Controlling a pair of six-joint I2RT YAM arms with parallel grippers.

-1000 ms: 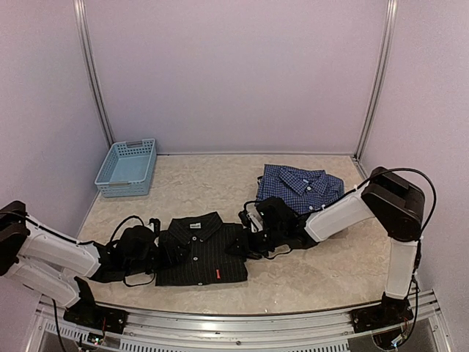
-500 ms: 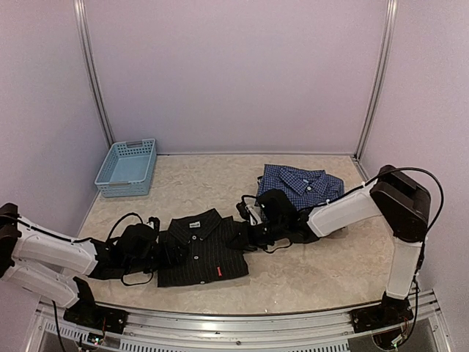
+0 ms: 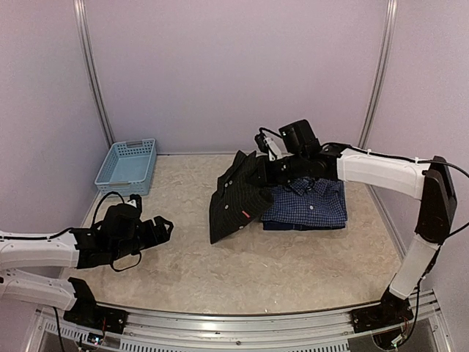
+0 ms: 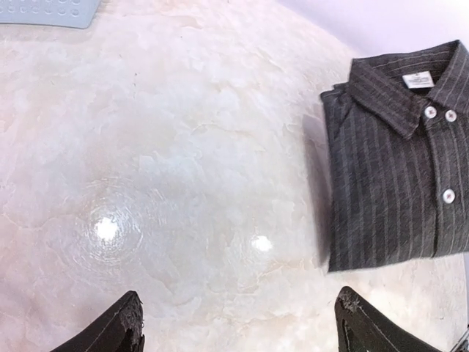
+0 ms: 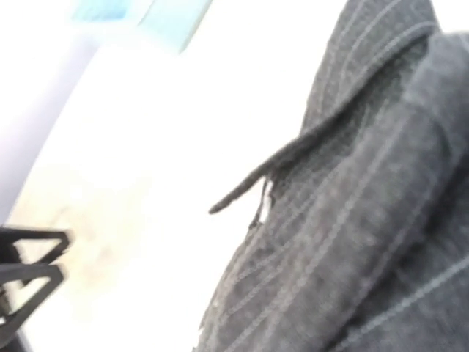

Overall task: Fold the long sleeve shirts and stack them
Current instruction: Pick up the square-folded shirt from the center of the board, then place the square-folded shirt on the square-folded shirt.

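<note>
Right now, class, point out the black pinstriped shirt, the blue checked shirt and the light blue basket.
black pinstriped shirt (image 3: 234, 199), top external view, middle of its front panel.
blue checked shirt (image 3: 311, 209), top external view, its folded front.
light blue basket (image 3: 121, 189), top external view, its near wall.

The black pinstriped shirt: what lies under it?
The edge of the blue checked shirt and the table show; how far that shirt reaches beneath is covered.

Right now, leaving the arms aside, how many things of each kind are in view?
Shirts: 2 (black pinstriped shirt, blue check shirt)
Baskets: 1 (light blue basket)
Total: 3
</note>
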